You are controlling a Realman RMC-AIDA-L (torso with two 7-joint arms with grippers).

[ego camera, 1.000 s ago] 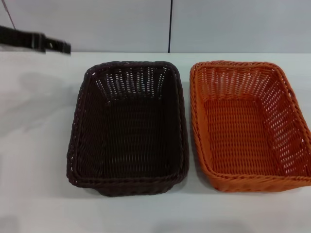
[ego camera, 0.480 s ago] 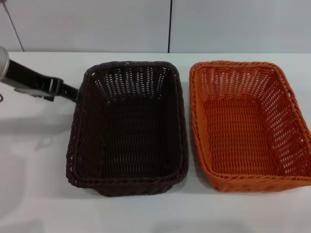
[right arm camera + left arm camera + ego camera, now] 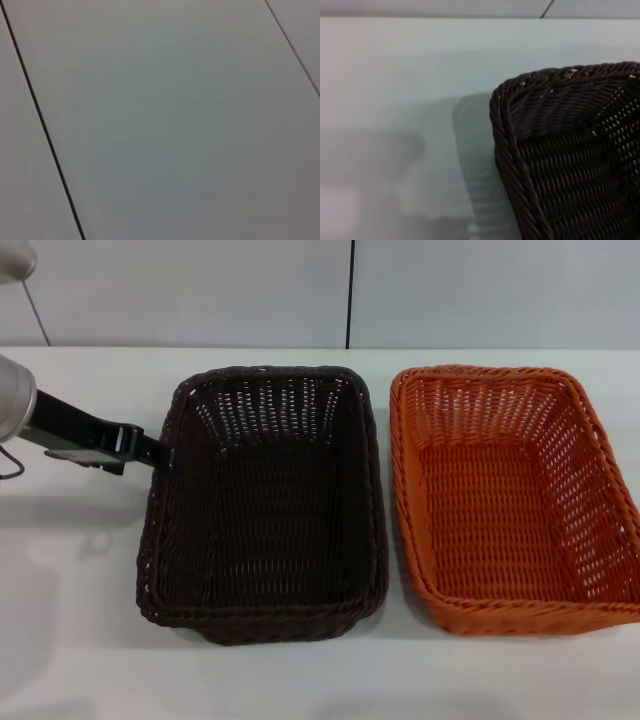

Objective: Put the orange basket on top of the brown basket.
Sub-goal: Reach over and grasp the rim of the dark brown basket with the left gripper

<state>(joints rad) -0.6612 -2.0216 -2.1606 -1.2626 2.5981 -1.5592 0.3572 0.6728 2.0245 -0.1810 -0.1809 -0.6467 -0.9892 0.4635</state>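
**Left gripper at the brown basket, stacking not yet begun**

My left gripper point(image 3: 150, 448) is just beside the left rim of the brown basket point(image 3: 265, 505), toward its far corner. Whether my fingers are spread or closed I cannot tell; the tip is a dark shape against the dark weave, and I cannot see it holding anything. From my left wrist I see only a braided corner of that basket and the white table point(image 3: 80, 640) beside it.

My right gripper is out of sight; its wrist camera shows only a plain pale surface with a dark seam.

The orange basket point(image 3: 515, 500) sits flat on the table just beside the brown one, on my right, a narrow gap between their rims. Both are empty and upright.

As I judge it, nothing of the task is done: the orange basket is ungrasped, and lifting it onto the brown basket all remains.
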